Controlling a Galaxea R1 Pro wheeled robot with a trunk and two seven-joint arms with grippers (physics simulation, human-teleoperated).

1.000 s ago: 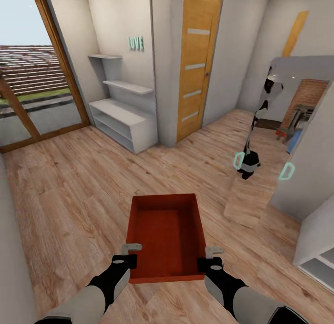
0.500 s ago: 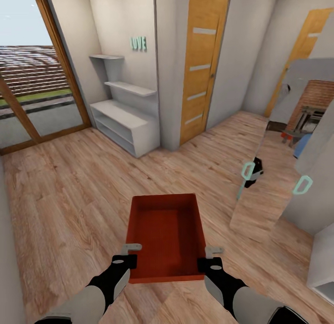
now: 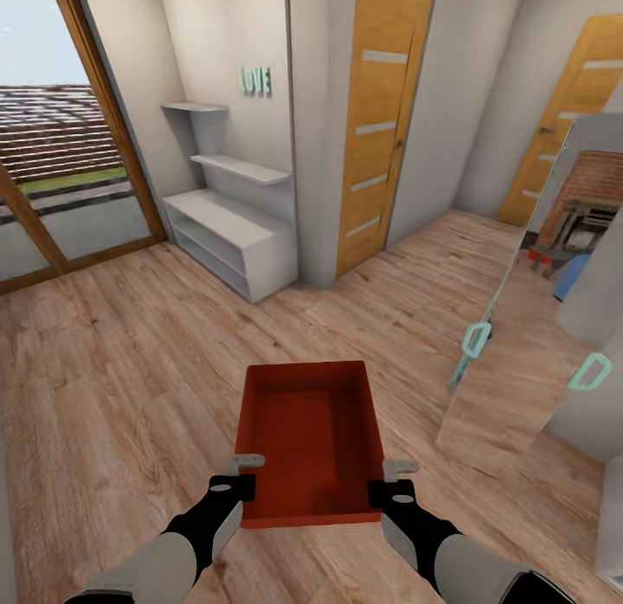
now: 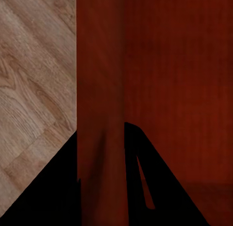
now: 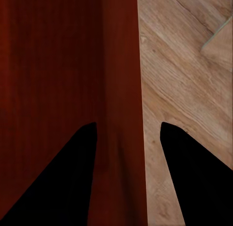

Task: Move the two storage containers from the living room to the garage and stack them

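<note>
We held one orange-red bin (image 3: 310, 440) in front of us, above the wood floor (image 3: 112, 362). Our left gripper (image 3: 246, 474) was closed on the bin's left wall near its close corner, one finger (image 4: 53, 187) outside the wall and one inside. Our right gripper (image 3: 386, 481) was clamped the same way on the right wall. The bin was level and empty. Ahead stood white shelves (image 3: 227, 232) and an orange door (image 3: 378, 119); a mirror panel (image 3: 519, 344) was at the right.

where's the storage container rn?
Head view, low centre: storage container carried over the wood-plank floor, left gripper and right gripper on its side walls.
</note>
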